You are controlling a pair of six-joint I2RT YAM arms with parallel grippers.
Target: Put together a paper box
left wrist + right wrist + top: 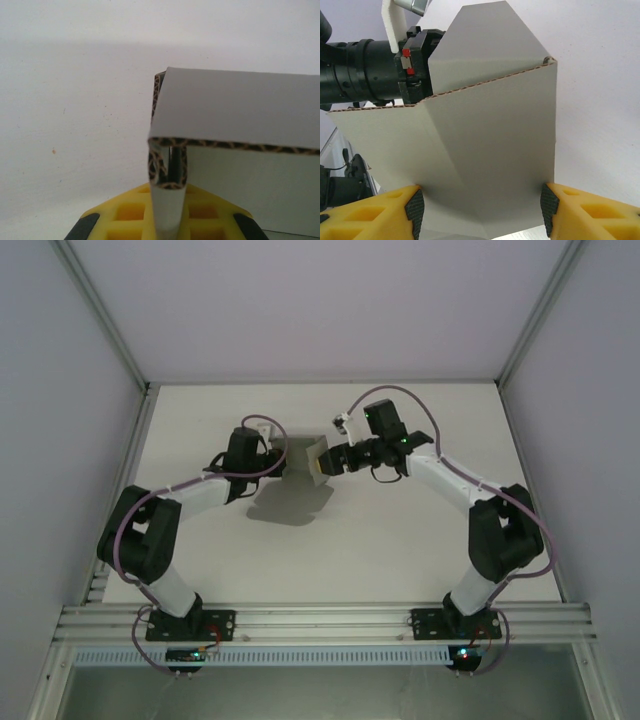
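While the paper box (318, 462) hangs mid-frame between both arms, it looks part-folded: walls up, flaps loose, nothing closed. Left gripper (167, 222) pinches tight on a doubled wall. Right gripper (482, 210) is spread wide, pads against a panel's two edges. Tucking remains, I'd say.

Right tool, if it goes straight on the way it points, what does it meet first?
The grey corrugated paperboard box between its fingers; behind it, probably, the left arm's black wrist.
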